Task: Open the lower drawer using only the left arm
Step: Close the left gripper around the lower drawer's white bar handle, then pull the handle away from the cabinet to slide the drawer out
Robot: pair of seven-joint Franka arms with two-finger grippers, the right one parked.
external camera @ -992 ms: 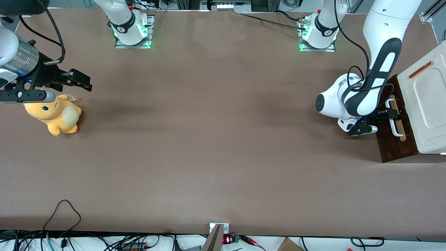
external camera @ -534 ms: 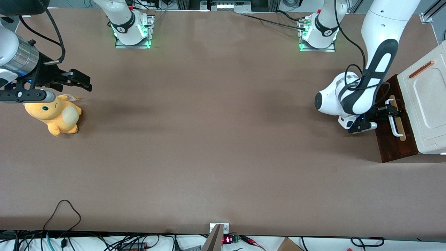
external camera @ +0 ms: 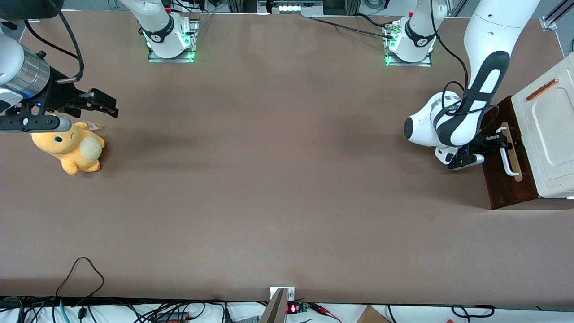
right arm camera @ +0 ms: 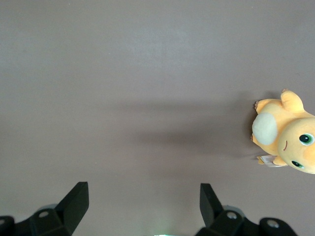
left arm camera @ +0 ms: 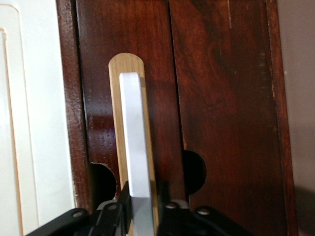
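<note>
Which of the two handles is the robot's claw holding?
The gripper grips the white bar handle on the dark lower drawer, not the orange-brown bar on the white panel.

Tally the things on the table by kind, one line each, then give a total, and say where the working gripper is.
Drawer cabinet: 1
Lower drawer: 1
White bar handle: 1
Orange plush toy: 1
Total: 4
The left arm's gripper is at the handle, fingers on either side of it.
</note>
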